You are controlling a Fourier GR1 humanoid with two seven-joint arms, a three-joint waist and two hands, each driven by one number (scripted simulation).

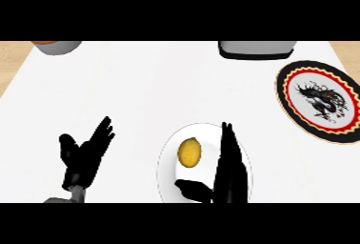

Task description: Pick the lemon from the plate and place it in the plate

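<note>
Yellow lemon (190, 152), white plate (169, 157) (other plate (292, 102): red-black dragon).

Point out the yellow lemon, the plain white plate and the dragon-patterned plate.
Yellow oval lemon (190, 152), head view: middle of its peel.
Plain white round plate (169, 178), head view: bare surface left of the lemon.
Round plate with black dragon and red-black rim (322, 100), head view: dragon at its centre.

No words, labels, brand names or numbers can be read anywhere on the worktop. The only marking is a picture: the decorated plate (318, 100), up and to the right of the right hand (228, 167), bears a black dragon-like figure inside red, black and yellow rings, with no lettering.
</note>
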